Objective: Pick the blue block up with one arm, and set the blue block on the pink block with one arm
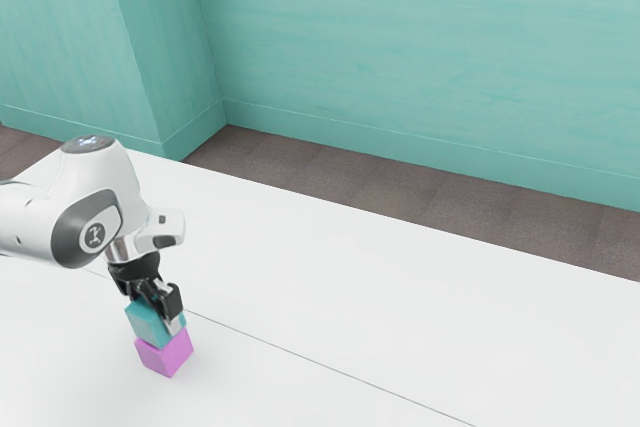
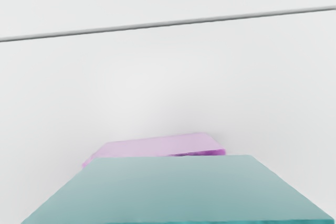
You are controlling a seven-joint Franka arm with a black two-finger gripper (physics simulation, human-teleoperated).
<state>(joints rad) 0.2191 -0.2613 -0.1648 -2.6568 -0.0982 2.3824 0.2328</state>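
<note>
One blue block (image 1: 150, 327) sits atop one pink block (image 1: 166, 354); end effector (image 1: 155, 308) grips it.

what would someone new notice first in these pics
The eye goes first to the small two-colour stack near the exterior view's lower left: the blue block lies on top of the pink block, on the white table. Just above it, the arm's black pincer is down at the blue block's top. Behind everything, a teal wall spans the room.
</note>
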